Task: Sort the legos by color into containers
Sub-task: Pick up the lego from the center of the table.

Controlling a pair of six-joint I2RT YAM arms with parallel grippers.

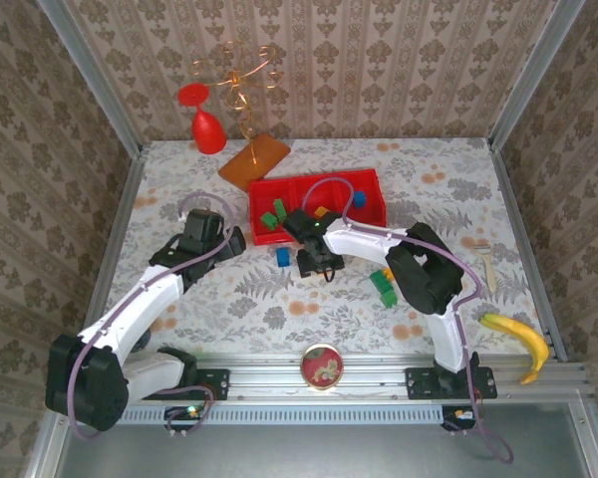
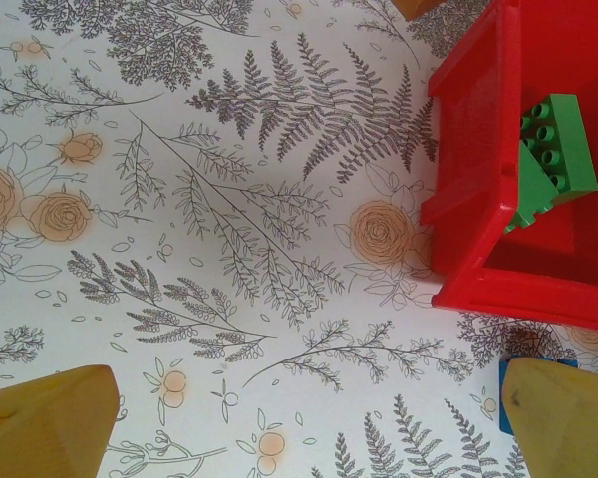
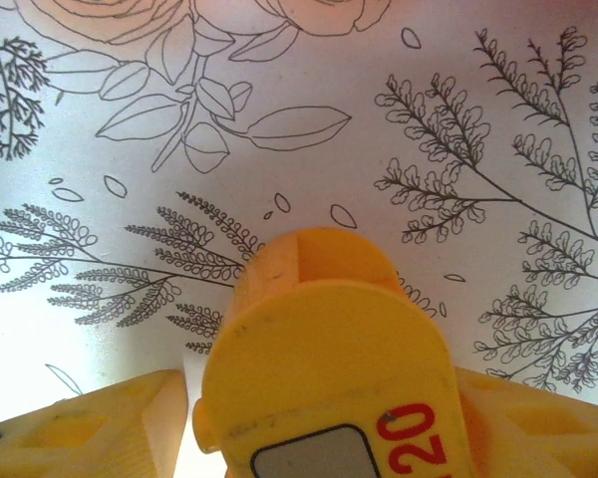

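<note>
Right jaws are straddling a yellow brick [image 3: 319, 339], can't tell if gripping; left jaws are hanging wide beside the red tray [image 2: 468, 199]. Some legos [image 1: 274, 212] are sitting inside; a blue brick [image 1: 282, 257] and green bricks [image 1: 383, 288] are lying loose on the surface [image 1: 229, 304].

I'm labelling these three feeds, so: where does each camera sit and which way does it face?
Top external: above and behind the bases, looking down on the table; both arms, left gripper and right gripper show.
Left wrist: on the left arm, facing down beside the red tray; its yellow fingertips show, wide apart.
Right wrist: low over the table, facing down; its fingers flank a yellow lego.
Shared: top and left wrist views both show the tray's green lego and a blue lego outside.
</note>
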